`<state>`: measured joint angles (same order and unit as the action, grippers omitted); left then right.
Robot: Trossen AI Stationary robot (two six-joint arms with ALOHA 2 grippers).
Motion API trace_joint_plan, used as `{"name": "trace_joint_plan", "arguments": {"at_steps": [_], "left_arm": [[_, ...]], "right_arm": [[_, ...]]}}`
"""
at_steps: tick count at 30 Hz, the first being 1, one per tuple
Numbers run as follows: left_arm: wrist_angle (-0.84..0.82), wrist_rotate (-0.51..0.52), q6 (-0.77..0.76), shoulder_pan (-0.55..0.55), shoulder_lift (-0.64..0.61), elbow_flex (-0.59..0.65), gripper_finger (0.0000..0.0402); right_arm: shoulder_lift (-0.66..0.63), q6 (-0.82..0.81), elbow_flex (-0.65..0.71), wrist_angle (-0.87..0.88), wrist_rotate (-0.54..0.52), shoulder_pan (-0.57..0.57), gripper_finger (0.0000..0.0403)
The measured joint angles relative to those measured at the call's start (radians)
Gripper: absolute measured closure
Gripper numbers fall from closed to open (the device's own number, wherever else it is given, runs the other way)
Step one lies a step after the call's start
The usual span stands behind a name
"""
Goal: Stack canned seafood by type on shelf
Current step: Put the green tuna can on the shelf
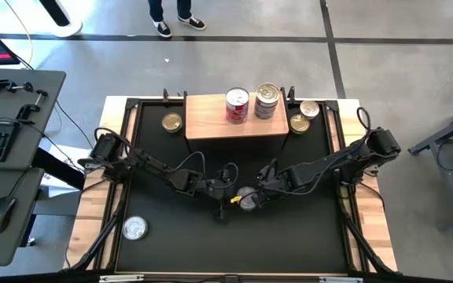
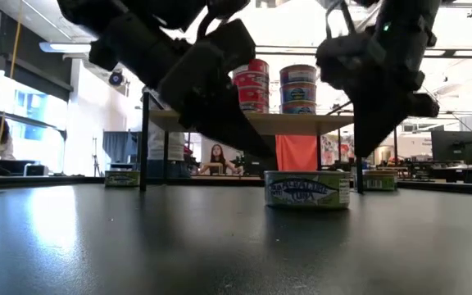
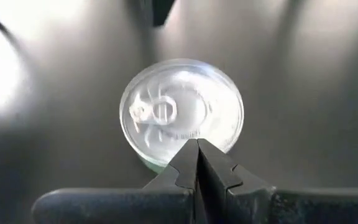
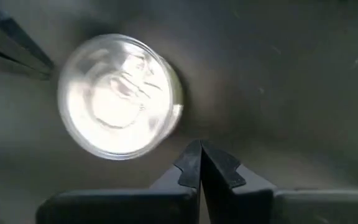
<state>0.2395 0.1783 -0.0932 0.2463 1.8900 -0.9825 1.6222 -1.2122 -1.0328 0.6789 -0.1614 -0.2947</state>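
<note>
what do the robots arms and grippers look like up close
Both arms are dark, slim and jointed, with black cables looping along them. The left gripper and right gripper each end in two matte black fingers tapering to points, with small notched steps on their outer edges. A small yellow marking shows near the left arm's wrist.

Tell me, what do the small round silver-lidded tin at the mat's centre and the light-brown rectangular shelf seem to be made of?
The small round silver-lidded tin looks like bare, glossy metal: its lid throws bright glare and shows pressed rings and a pull tab. Its side seems to carry a printed greenish label, paper or lacquer I cannot tell. The light-brown rectangular shelf appears to be matte wood, with faint grain and no glare, on thin black legs.
</note>
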Motion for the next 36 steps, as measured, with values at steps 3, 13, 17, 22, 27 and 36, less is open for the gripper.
{"name": "trace_joint_plan", "arguments": {"at_steps": [3, 13, 17, 22, 27, 36], "left_arm": [[0.002, -0.01, -0.005, -0.004, 0.03, -0.002, 0.0402], [0.0, -0.009, -0.007, 0.0, 0.043, -0.006, 0.0402], [-0.025, -0.01, -0.007, 0.0, 0.042, -0.006, 0.0402], [-0.033, -0.009, -0.007, 0.003, 0.042, -0.006, 0.0402], [-0.065, -0.009, -0.009, 0.013, 0.041, -0.006, 0.0402], [-0.171, 0.014, -0.009, 0.034, 0.039, -0.004, 0.0401]], "right_arm": [[0.021, 0.007, 0.0, -0.014, 0.013, 0.015, 0.0403], [0.109, 0.001, 0.0, -0.059, 0.067, 0.032, 0.0403], [0.108, -0.018, 0.0, -0.111, 0.069, 0.032, 0.0403], [0.108, -0.022, 0.0, -0.12, 0.09, 0.033, 0.0403], [0.108, -0.048, 0.002, -0.166, 0.096, 0.028, 0.0403], [0.103, -0.048, -0.087, -0.154, 0.096, -0.001, 0.0403]]}}
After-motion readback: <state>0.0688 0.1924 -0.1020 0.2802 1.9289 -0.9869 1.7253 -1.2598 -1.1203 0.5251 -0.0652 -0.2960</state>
